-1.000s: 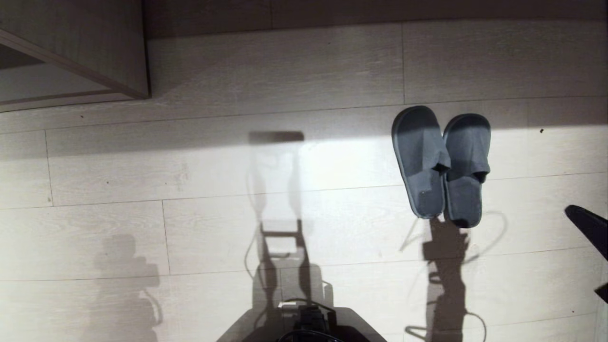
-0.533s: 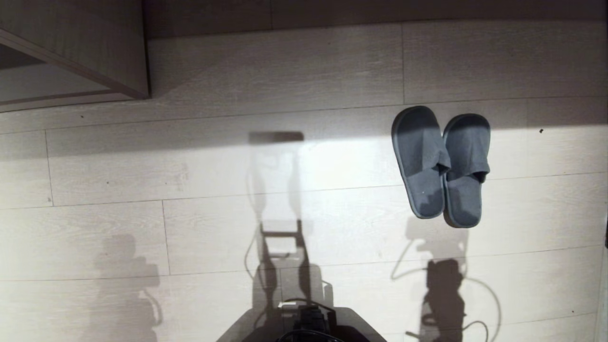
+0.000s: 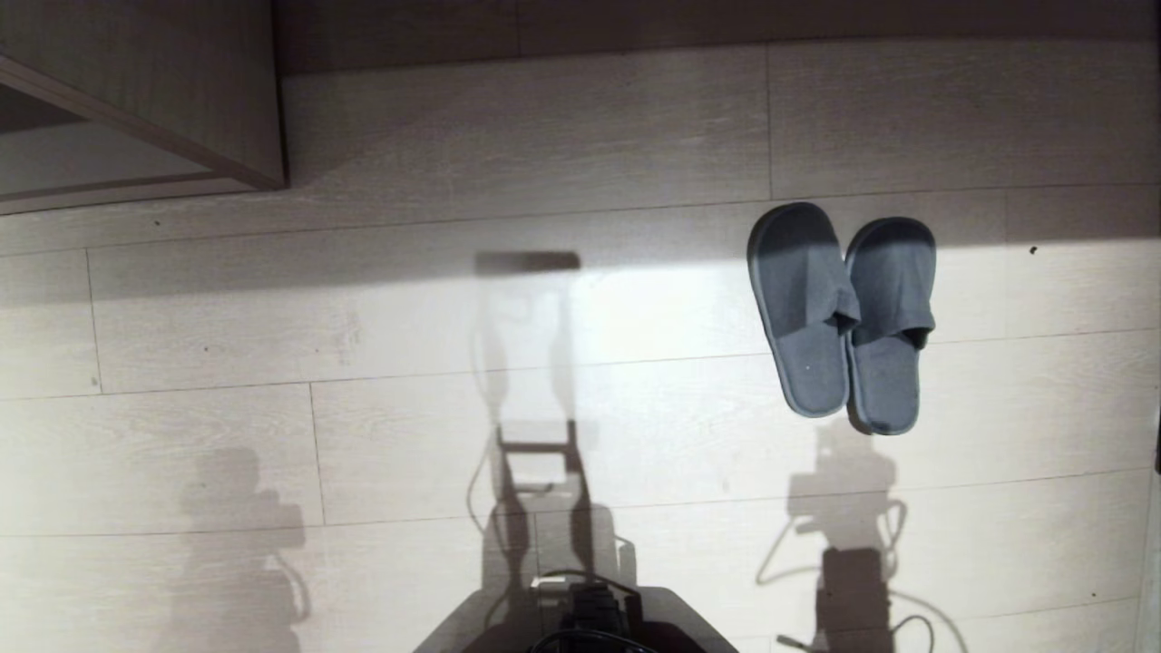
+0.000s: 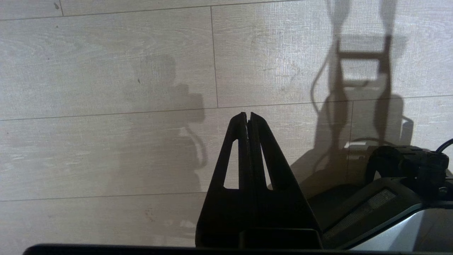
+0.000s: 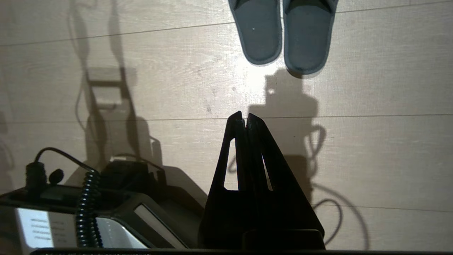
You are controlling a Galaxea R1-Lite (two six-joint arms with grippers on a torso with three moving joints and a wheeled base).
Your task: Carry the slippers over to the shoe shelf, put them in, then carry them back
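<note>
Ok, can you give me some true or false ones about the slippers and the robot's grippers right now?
1. The slippers lie side by side on the floor. True.
2. The right gripper is holding a slipper. False: it is shut on nothing, hanging above bare floor short of the slippers' heels.
3. The left gripper is shut. True: its fingers are pressed together, with nothing between them.
4. The slippers are inside the wooden unit. False: they lie out on the floor, far to its right in the head view.
5. One slipper is flipped upside down. False: both show their straps on top.
</note>
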